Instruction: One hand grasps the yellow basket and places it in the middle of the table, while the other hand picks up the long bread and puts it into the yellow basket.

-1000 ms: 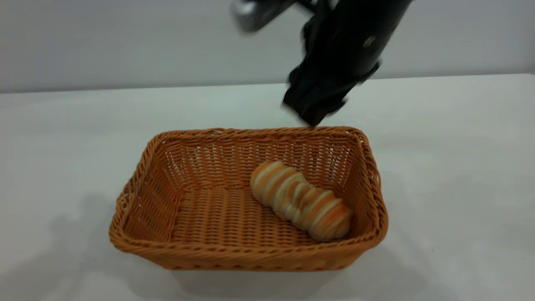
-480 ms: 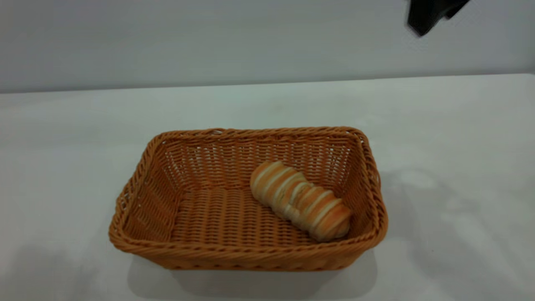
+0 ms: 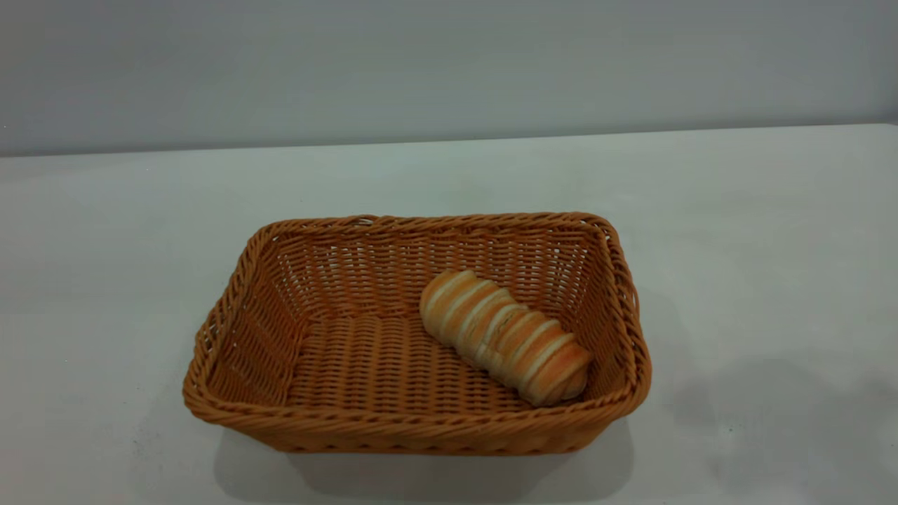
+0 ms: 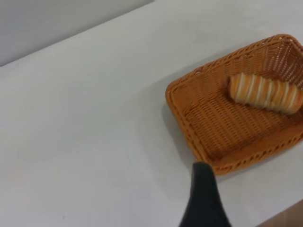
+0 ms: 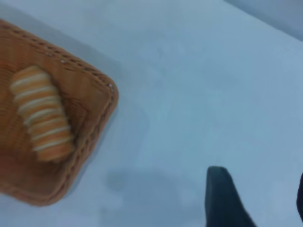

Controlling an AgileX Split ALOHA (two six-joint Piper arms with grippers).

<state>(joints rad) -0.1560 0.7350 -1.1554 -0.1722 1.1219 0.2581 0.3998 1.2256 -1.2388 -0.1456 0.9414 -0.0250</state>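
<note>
1. Bread, a small spiral-ridged golden loaf (image 3: 506,337), lies loose and slantwise on the floor of the big orange-tan woven wicker basket (image 3: 238,294), toward its right end.
2. That basket sits mid-counter (image 3: 758,231), so the task looks finished.
3. Right tool (image 5: 258,198) hangs spread and empty beside the basket.
4. Left tool (image 4: 204,196) shows one finger only; I cannot tell its state.

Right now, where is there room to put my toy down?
Bare table lies on every side of the yellow basket: wide patches left and right of it, and a strip behind it up to the wall. Inside, the floor left of the long bread is free; the right half is crowded.
</note>
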